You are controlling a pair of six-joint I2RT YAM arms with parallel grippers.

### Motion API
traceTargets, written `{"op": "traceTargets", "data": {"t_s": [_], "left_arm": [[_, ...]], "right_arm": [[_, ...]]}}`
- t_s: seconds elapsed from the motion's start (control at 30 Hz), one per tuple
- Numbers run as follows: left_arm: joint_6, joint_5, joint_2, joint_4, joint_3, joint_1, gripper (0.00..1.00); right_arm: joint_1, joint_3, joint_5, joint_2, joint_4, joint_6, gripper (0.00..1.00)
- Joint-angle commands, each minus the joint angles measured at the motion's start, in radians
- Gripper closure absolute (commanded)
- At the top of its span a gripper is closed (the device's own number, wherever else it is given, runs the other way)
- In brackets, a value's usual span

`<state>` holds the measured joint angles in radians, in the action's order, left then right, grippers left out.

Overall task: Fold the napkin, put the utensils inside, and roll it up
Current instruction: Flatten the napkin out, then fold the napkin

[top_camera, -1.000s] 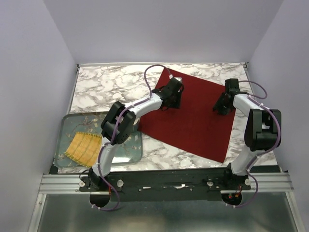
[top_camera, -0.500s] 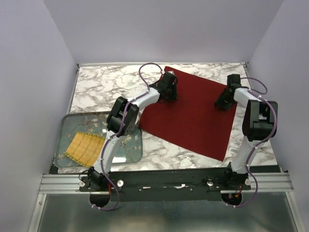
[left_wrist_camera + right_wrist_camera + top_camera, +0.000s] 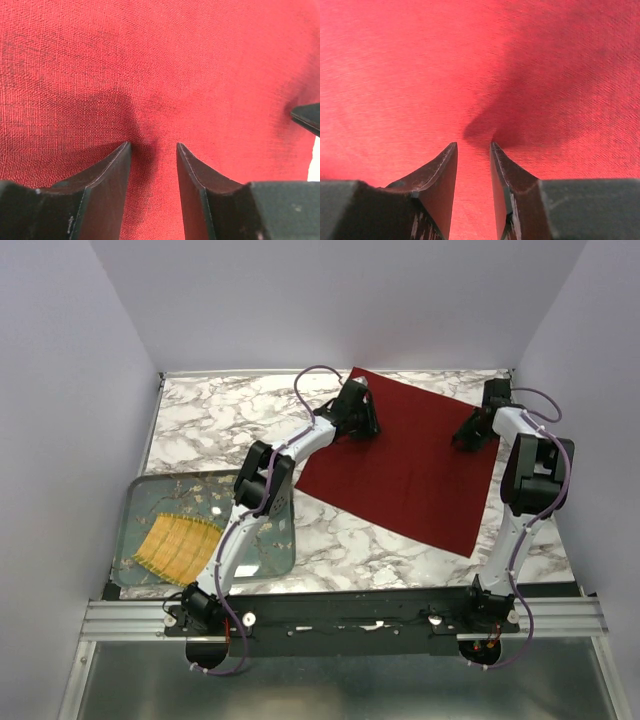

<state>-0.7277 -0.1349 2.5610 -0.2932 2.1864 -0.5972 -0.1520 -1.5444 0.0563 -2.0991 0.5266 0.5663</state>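
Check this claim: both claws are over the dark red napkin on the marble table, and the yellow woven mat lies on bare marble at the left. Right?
No. The top external view shows the yellow woven mat on the glass tray at the left, not bare marble. The left claw and right claw are over the napkin.

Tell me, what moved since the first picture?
Both arms reached farther toward the back of the table. The left gripper and the right gripper, fingertips down on the napkin, went with them, and the napkin slid back too. Nothing was picked up or dropped. The tray and the yellow mat on it stayed put.
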Motion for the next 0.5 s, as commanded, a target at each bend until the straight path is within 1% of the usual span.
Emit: {"op": "traceTargets", "data": {"t_s": [0.0, 0.07, 0.1, 0.13, 0.17, 0.2, 0.23, 0.3, 0.33, 0.37, 0.4, 0.43, 0.47], "left_arm": [[0.007, -0.057, 0.053, -0.061, 0.068, 0.008, 0.47], [0.025, -0.063, 0.010, -0.093, 0.070, 0.007, 0.44], [0.043, -0.058, -0.019, -0.103, 0.058, 0.007, 0.43], [0.057, -0.051, -0.103, -0.121, 0.018, 0.007, 0.43], [0.068, -0.026, -0.160, -0.127, -0.016, 0.008, 0.43], [0.073, 0.015, -0.224, -0.121, -0.061, 0.007, 0.43], [0.079, 0.035, -0.363, -0.088, -0.176, 0.008, 0.42], [0.080, 0.072, -0.503, -0.070, -0.278, 0.008, 0.41], [0.083, 0.119, -0.630, -0.070, -0.360, 0.007, 0.41], [0.086, 0.133, -0.691, -0.076, -0.394, 0.008, 0.41], [0.089, 0.179, -0.746, -0.086, -0.427, 0.010, 0.40], [0.088, 0.226, -0.848, -0.113, -0.482, 0.016, 0.39], [0.071, 0.241, -0.895, -0.127, -0.506, 0.023, 0.39]], "right_arm": [[0.000, -0.069, 0.005, -0.012, 0.049, -0.060, 0.59], [0.000, -0.104, 0.008, 0.011, 0.079, -0.135, 0.55], [0.003, -0.109, -0.001, 0.052, 0.090, -0.157, 0.53], [0.020, -0.105, -0.009, 0.080, 0.099, -0.176, 0.51], [0.031, -0.080, -0.018, 0.117, 0.102, -0.209, 0.45], [0.048, -0.057, -0.035, 0.189, 0.102, -0.216, 0.42], [0.086, -0.031, -0.029, 0.233, 0.086, -0.227, 0.40], [0.138, 0.070, -0.039, 0.305, 0.061, -0.269, 0.37], [0.214, 0.107, -0.047, 0.371, 0.040, -0.285, 0.36], [0.254, 0.134, -0.050, 0.393, 0.030, -0.316, 0.35], [0.300, 0.170, -0.088, 0.408, 0.029, -0.321, 0.35], [0.387, 0.178, -0.092, 0.416, 0.029, -0.325, 0.35], [0.431, 0.179, -0.099, 0.412, 0.030, -0.335, 0.34]]}}
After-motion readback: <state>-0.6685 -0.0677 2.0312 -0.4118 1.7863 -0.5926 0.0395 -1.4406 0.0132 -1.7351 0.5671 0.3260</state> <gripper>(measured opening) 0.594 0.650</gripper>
